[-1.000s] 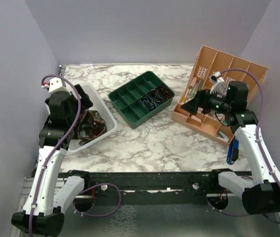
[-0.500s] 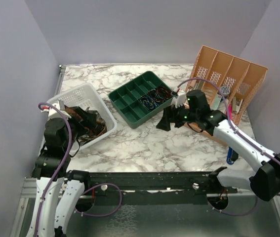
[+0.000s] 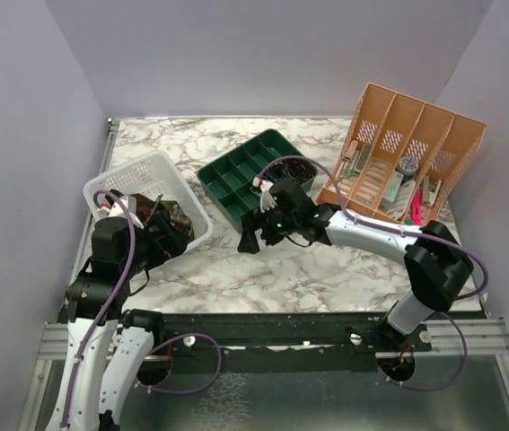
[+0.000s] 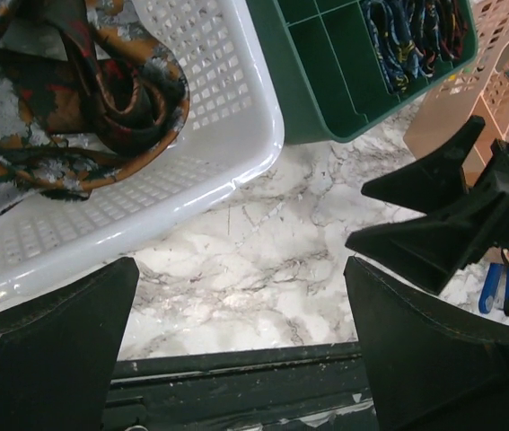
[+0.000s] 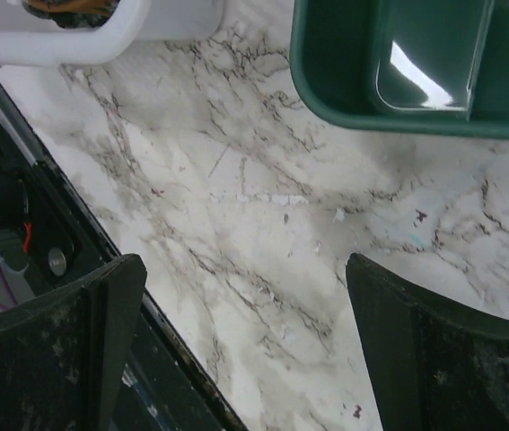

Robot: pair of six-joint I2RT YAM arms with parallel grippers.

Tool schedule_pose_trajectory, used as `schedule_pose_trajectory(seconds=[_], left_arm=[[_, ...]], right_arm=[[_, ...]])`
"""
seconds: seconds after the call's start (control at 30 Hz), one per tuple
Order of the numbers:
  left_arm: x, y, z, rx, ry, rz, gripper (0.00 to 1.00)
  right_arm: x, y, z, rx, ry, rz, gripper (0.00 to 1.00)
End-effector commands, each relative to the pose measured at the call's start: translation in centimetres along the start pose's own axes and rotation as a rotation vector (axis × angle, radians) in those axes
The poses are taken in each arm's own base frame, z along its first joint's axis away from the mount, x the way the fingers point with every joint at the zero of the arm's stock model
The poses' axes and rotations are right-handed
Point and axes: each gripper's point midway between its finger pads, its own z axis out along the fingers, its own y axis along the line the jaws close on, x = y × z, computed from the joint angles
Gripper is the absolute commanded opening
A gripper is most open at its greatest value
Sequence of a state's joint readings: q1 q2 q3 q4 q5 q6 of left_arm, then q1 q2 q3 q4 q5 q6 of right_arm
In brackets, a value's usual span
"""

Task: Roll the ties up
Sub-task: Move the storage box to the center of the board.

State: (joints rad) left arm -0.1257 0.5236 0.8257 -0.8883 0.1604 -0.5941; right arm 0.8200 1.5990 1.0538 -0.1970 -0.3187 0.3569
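1. Setting: a robotics lab test cell.
2. Enclosure: plain lavender walls (image 3: 254, 54) close off three sides of a marble-patterned surface (image 3: 326, 269). No household or shop furnishing is in view.
3. Fixed rig: left arm (image 3: 101, 269) and right arm (image 3: 371, 235) are mounted on a black rail (image 3: 272, 328) at the near edge, with purple cables (image 3: 191, 346) looping off them.
4. Staged props: a white basket (image 3: 137, 166) of ties (image 4: 101, 90), a green divided tray (image 3: 227, 184) and an orange desk organiser (image 3: 416, 135), spread across the surface.
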Motion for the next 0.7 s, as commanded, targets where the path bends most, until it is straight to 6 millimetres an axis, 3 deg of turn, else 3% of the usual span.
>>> schedule_pose_trajectory(seconds=[0.0, 0.2, 0.4, 0.47, 0.67], left_arm=[[1.3, 0.6, -1.0, -0.025, 0.036, -0.031, 0.99], [0.1, 1.7, -2.0, -0.103, -0.016, -0.001, 0.99], [-1.8, 2.3, -2.6, -0.164, -0.088, 0.015, 0.99], [-2.0, 2.4, -2.7, -0.175, -0.095, 0.023, 0.99], [-1.8, 2.0, -2.7, -0.151, -0.076, 0.040, 0.99]], right_arm=[[-2.9, 1.8, 2.0, -0.066, -0.087, 0.008, 1.00], [-2.1, 2.9, 3.7, -0.095, -0.070, 0.015, 1.00], [-3.7, 3.0, 4.9, -0.098, -0.126, 0.019, 1.00], [-4.6, 2.4, 5.3, -0.064, -0.149, 0.005, 1.00], [-8.2, -2.4, 6.6, 0.188, -0.266, 0.014, 1.00]])
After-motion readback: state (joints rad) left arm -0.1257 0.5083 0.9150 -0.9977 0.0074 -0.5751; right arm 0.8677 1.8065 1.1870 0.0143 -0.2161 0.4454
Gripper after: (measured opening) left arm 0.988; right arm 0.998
